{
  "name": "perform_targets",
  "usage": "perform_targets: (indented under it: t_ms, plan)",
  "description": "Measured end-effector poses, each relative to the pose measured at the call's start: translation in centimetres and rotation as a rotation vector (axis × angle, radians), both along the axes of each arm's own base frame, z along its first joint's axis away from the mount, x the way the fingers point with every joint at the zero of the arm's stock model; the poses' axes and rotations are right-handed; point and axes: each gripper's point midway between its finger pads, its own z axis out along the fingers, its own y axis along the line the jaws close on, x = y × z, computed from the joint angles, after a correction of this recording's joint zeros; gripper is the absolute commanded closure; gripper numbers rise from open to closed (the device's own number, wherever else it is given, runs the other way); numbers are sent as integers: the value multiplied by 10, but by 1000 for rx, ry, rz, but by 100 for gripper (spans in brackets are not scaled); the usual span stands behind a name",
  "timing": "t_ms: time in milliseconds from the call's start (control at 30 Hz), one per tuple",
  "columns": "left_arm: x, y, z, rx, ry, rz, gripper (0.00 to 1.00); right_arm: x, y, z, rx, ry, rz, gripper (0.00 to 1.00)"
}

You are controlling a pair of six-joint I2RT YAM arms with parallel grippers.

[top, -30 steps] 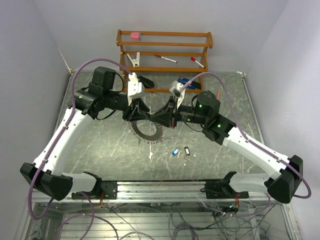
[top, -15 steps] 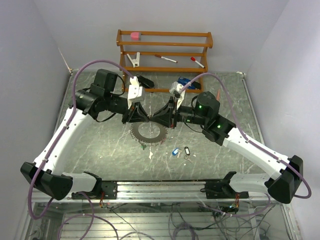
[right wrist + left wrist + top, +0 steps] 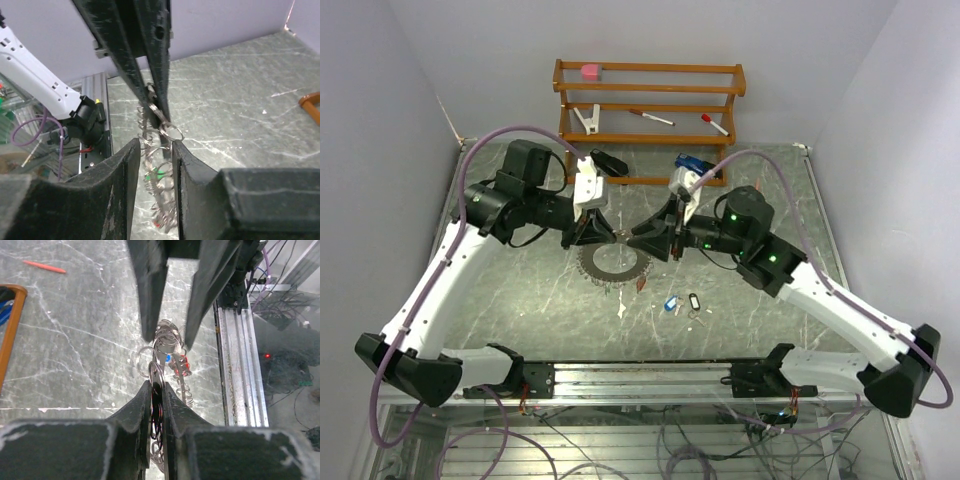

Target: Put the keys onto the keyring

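The keyring point(image 3: 613, 265) looks partly loaded; two keys are left to thread.
Your left end effector point(image 3: 157, 388) pinches the keyring's thin, silvery, coil-toothed wire rim and holds it up on edge. Your right end effector point(image 3: 154, 144) is slightly spread, straddling that rim without clamping it. A red tag point(image 3: 181, 365) and a green tag point(image 3: 158, 175), both oblong plastic, appear to hang from the keyring. The blue-tagged key point(image 3: 670, 303) and black-tagged key point(image 3: 694, 299) lie flat on the marbled tabletop point(image 3: 520, 290) near the keyring.

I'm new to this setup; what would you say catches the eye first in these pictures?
The two grippers face tip to tip above the middle of the table. The left gripper pinches the toothed keyring edge-on, and the right gripper has its jaws open around it. Closer to the arms' bases lie loose keys with blue and black tags.
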Motion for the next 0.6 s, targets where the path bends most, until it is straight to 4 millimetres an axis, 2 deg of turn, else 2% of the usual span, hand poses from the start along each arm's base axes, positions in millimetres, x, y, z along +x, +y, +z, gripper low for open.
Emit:
perform_targets:
  t_ms: [133, 267, 600]
  plan:
    - [0, 1, 3, -3, -24, 1, 93, -14, -15, 27, 28, -71, 5, 69]
    - [1, 0, -2, 4, -19, -12, 93, -19, -17, 50, 66, -118, 15, 70]
    - [2, -2, -28, 66, 86, -73, 93, -8, 0, 20, 5, -70, 46, 73]
